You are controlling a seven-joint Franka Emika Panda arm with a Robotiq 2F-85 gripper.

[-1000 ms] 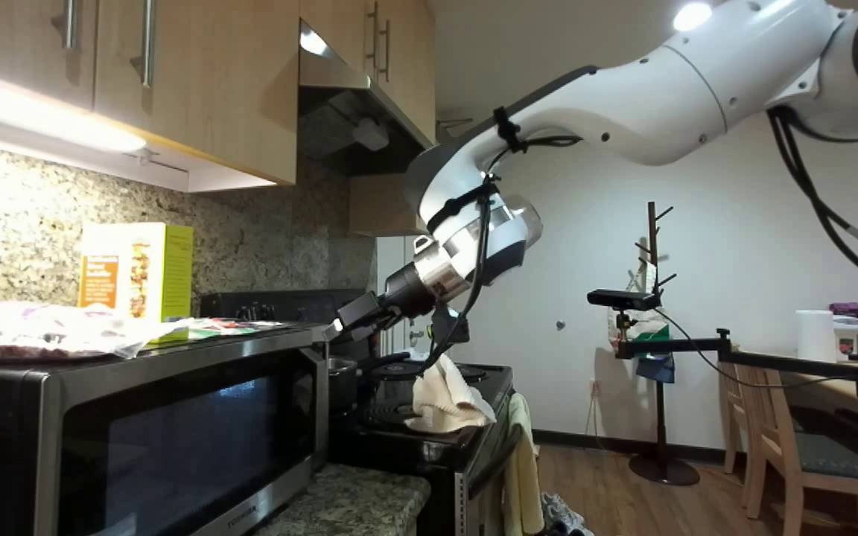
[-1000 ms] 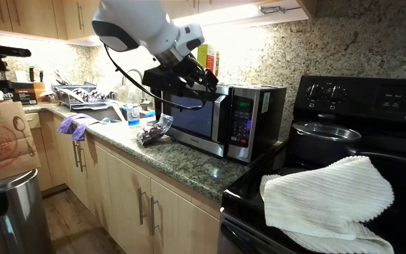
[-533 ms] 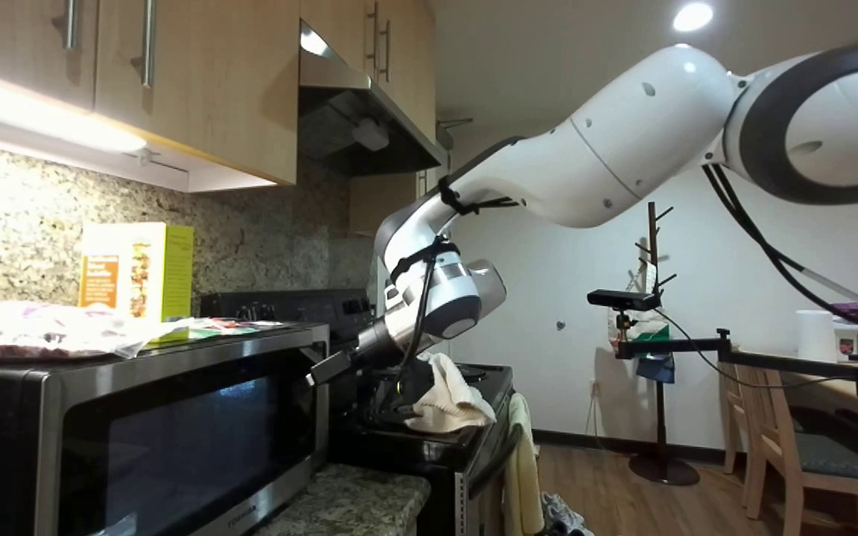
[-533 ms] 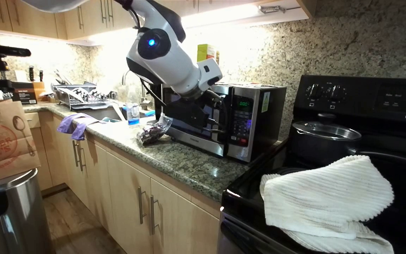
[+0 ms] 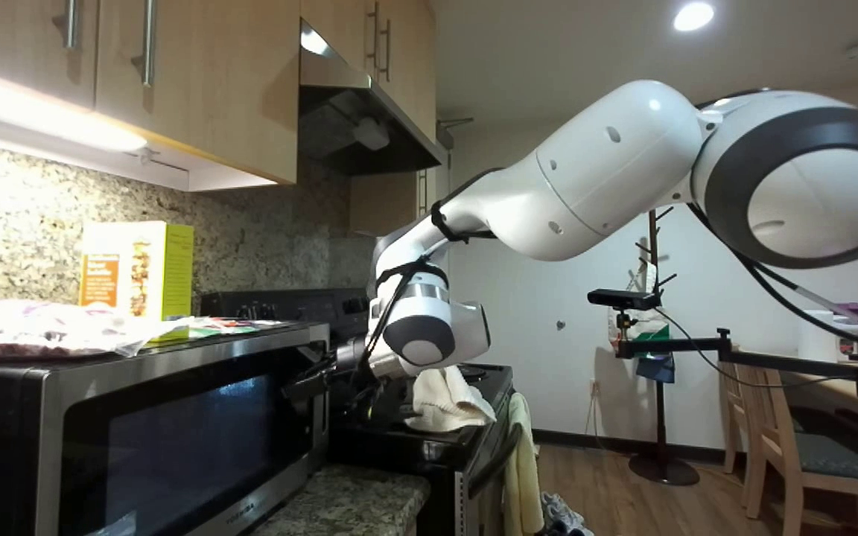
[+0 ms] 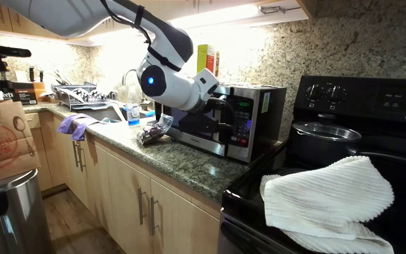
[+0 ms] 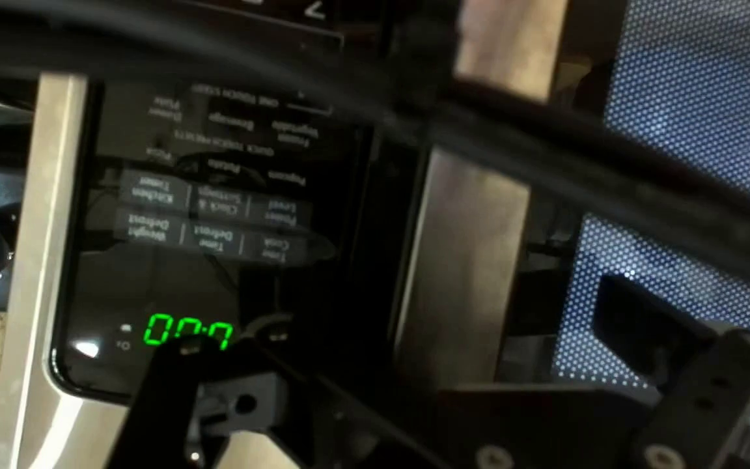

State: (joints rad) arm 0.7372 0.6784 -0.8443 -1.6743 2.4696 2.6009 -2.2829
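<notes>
My gripper (image 7: 456,312) is at the front of a silver-and-black microwave (image 5: 176,447), around the height of its door handle. In the wrist view, whose picture is upside down, the fingers (image 7: 648,326) stand wide apart. The metal handle (image 7: 466,273) shows between them; whether they touch it I cannot tell. Toward the left of that view lies the control panel (image 7: 219,280) with green digits, and the perforated door window (image 7: 687,85) is on the right. A dark cable (image 7: 583,176) crosses the wrist picture. In an exterior view the gripper (image 6: 226,121) hides part of the handle and panel.
On the microwave are a yellow-green box (image 5: 176,272) and a plastic bag (image 5: 42,327). Another bag (image 6: 153,132) lies on the counter before it. The stove beside it bears a lidded pot (image 6: 326,137) and a white towel (image 6: 326,197). Cabinets (image 5: 205,82) hang above.
The arm has come down and the wrist has turned. My gripper has dropped from the microwave's top edge to its front, close to the handle. The surrounding objects have stayed where they were.
</notes>
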